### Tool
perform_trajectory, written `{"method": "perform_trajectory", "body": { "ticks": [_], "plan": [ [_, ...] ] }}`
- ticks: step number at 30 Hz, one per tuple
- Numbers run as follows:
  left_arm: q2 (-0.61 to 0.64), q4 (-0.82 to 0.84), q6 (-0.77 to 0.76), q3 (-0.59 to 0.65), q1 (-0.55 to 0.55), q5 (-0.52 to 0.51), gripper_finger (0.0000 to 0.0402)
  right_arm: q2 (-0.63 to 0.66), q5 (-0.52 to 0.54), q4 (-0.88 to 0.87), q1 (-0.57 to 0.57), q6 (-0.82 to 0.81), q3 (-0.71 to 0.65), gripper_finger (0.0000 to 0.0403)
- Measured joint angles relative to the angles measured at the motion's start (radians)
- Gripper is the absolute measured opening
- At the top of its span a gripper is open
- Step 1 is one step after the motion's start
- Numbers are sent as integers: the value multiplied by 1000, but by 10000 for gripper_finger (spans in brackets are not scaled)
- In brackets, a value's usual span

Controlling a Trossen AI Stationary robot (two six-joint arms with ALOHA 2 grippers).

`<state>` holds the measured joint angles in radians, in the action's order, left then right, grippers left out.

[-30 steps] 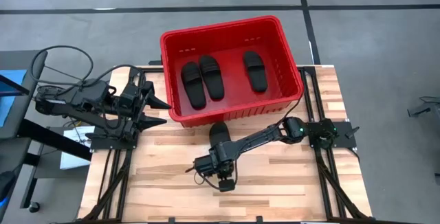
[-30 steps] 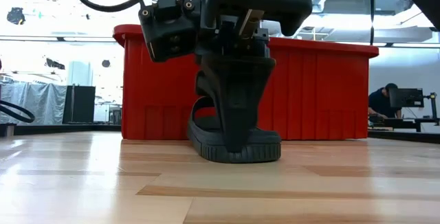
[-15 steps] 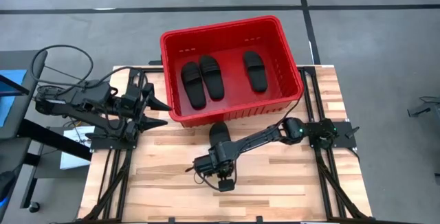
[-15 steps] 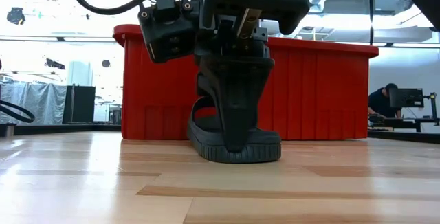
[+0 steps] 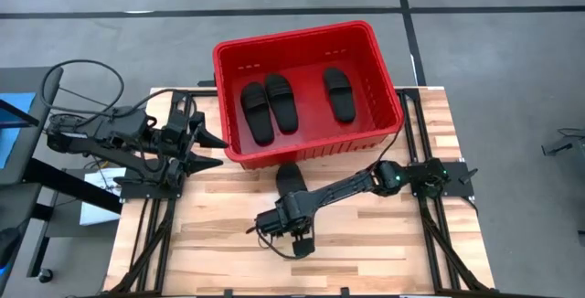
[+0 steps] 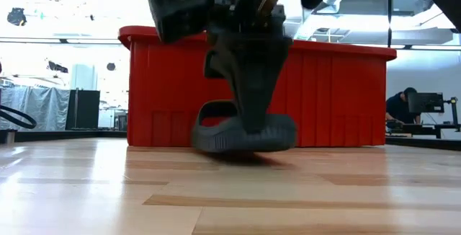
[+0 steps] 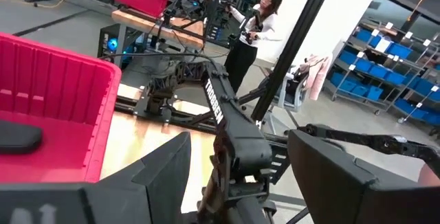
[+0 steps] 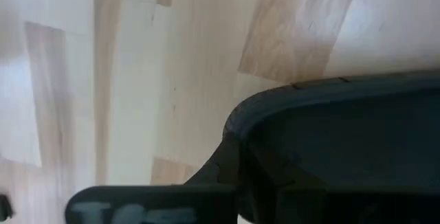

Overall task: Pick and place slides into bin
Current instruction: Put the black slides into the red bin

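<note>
Just above the surface, before the bin: one slide raised.
Right pincer pinches its sole's edge; the slide hangs tilted beneath.

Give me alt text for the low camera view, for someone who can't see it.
The right gripper comes down from above, shut on a black rubbery slide sandal held just clear of the light wooden table. Right behind it stands the large bright red ribbed plastic bin. A seated person shows far off in the room at the picture's right.
</note>
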<state>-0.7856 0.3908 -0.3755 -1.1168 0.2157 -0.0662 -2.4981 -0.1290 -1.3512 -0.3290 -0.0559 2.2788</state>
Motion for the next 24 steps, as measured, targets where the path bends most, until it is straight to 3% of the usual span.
{"method": "perform_trajectory", "body": {
  "ticks": [6,15,24],
  "plan": [
    [0,12,8,0,0,-1,234,15,-17,-90,-52,-36,71,0],
    [-1,49,13,0,0,-1,234,103,-75,-138,-156,-135,73,0],
    [-14,98,20,0,0,0,234,256,-12,-117,-235,-290,75,0]
  ]
}}
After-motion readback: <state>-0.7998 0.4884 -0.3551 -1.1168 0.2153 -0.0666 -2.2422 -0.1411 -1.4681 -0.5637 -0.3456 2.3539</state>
